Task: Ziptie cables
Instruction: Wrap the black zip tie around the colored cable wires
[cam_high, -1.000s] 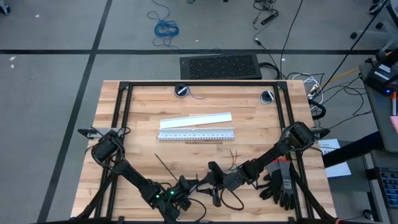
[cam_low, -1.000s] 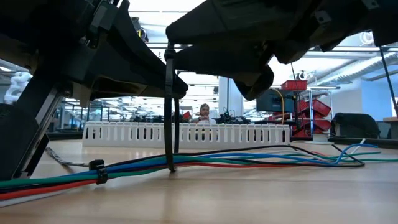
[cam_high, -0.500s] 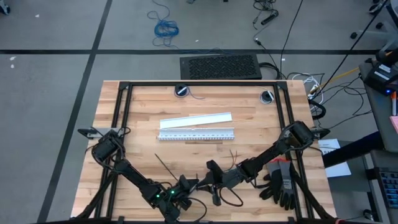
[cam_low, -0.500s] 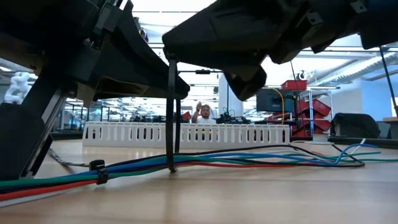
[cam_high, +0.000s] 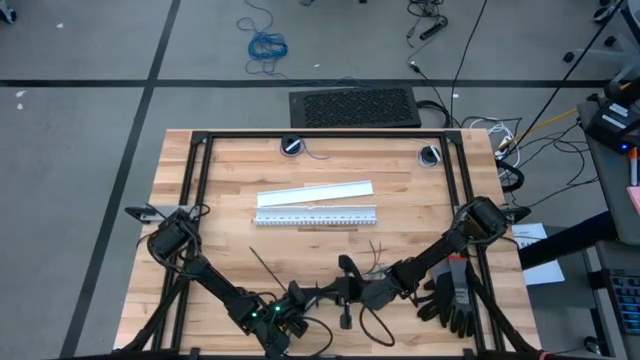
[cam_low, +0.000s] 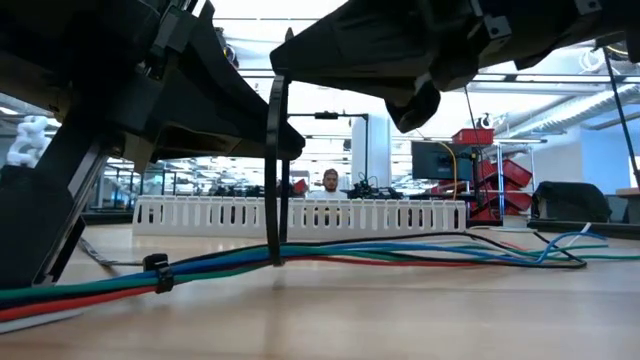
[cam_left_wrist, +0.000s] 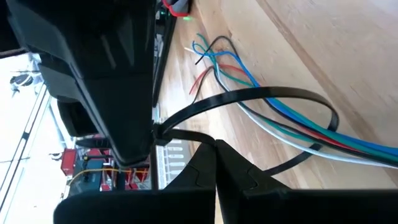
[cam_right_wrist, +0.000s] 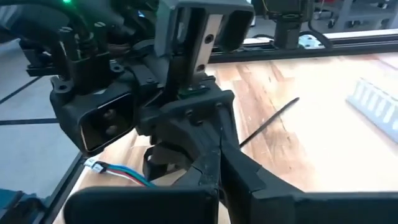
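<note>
The cables (cam_low: 400, 252), thin blue, green, red and grey wires, lie along the table near its front edge (cam_left_wrist: 298, 127). One black ziptie (cam_low: 272, 170) loops around them (cam_left_wrist: 311, 102) and rises to both grippers. A second black tie (cam_low: 156, 272) sits fastened on the bundle, left of the loop in the low view. Another ziptie (cam_high: 265, 268) lies loose on the wood (cam_right_wrist: 268, 124). My left gripper (cam_left_wrist: 215, 149) and my right gripper (cam_right_wrist: 217, 163) (cam_high: 330, 290) are close together above the bundle, the right one's tips a little higher, both shut on the looped ziptie. My left gripper pinches the looped ziptie's strap (cam_left_wrist: 198, 139) between its two fingertips, close to where the loop closes. It comes nearly level from the table's left. The loop hangs below the fingers, around the cables. My right gripper is shut on the same ziptie where the loop closes (cam_left_wrist: 157, 132), coming nearly level from the table's right. Its own fingers hide the exact part. The two strands (cam_low: 283, 190) drop straight down from it to the bundle.
A white slotted strip (cam_high: 316, 215) and a flat white strip (cam_high: 315, 192) lie mid-table, beyond the grippers. Black gloves (cam_high: 455, 290) lie at the front right by the right arm. Black frame rails (cam_high: 200, 180) border the table. A person (cam_low: 328, 182) sits far behind in the room.
My right gripper has shut on the ziptie and rolled at the wrist, staying in place. The loop has been drawn up a little, and the cables inside it have risen slightly off the table there.
</note>
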